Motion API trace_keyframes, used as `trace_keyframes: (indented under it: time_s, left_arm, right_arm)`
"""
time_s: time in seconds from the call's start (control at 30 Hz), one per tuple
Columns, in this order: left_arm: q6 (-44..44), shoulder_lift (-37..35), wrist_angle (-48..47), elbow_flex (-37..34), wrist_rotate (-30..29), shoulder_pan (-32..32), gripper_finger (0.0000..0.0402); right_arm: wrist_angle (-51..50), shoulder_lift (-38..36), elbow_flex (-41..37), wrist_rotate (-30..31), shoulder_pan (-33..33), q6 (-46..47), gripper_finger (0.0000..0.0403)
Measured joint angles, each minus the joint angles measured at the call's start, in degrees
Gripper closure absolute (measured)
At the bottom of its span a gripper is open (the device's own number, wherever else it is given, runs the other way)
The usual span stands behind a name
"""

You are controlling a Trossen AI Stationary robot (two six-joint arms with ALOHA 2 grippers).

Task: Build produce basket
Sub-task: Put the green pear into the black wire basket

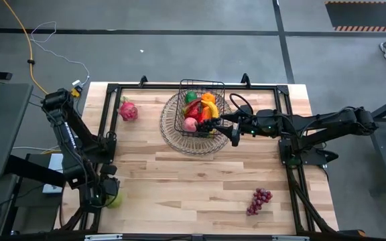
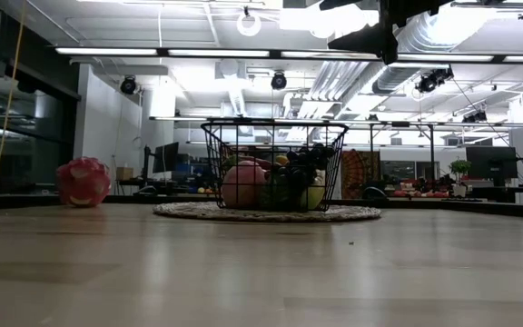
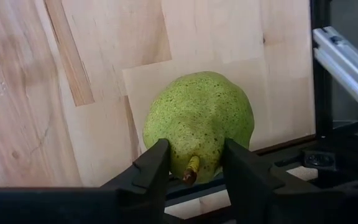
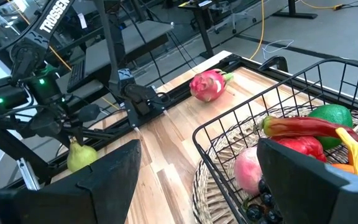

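Overhead, the basket (image 1: 202,107) stood on a round woven tray (image 1: 171,131) at the table's far middle, holding red, green, orange and yellow produce (image 1: 200,110). The right gripper (image 1: 234,131) hovered at the basket's near right corner. A dragon fruit (image 1: 128,110) lay left of the tray, a grape bunch (image 1: 259,200) near the front right, and the left gripper (image 1: 108,194) sat at the front left corner by a green pear (image 1: 114,199).

At table height, the basket (image 2: 273,166) and dragon fruit (image 2: 83,182) stood apart, the fruit to the left.

From the left wrist, both fingers (image 3: 151,169) pressed the pear's (image 3: 199,122) stem end, grasping it on the table.

From the right wrist, the spread fingers (image 4: 107,171) held nothing, framing the basket rim (image 4: 272,99), with the pear (image 4: 80,155) far off.
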Motion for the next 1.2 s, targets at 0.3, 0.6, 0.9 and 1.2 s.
trace_keyframes:
  time_s: [0.3,0.6,0.9,1.2]
  left_arm:
    - [3.7,-10.3,1.5,0.0,-3.3,5.2,0.0283]
    - [17.6,-20.9,1.6,5.0,-21.8,19.2,0.0284]
    - [41.7,-23.1,14.9,8.7,-29.4,38.9,0.0282]
    - [51.5,-23.1,37.8,6.3,-12.5,57.4,0.0276]
  right_arm:
    - [0.0,0.0,0.0,2.3,0.0,0.0,0.0091]
    - [-0.8,0.0,0.0,2.8,0.0,1.4,0.0091]
    - [-0.8,0.0,0.0,2.8,0.0,1.1,0.0091]
    - [-0.7,0.0,0.0,0.7,0.0,1.0,0.0091]
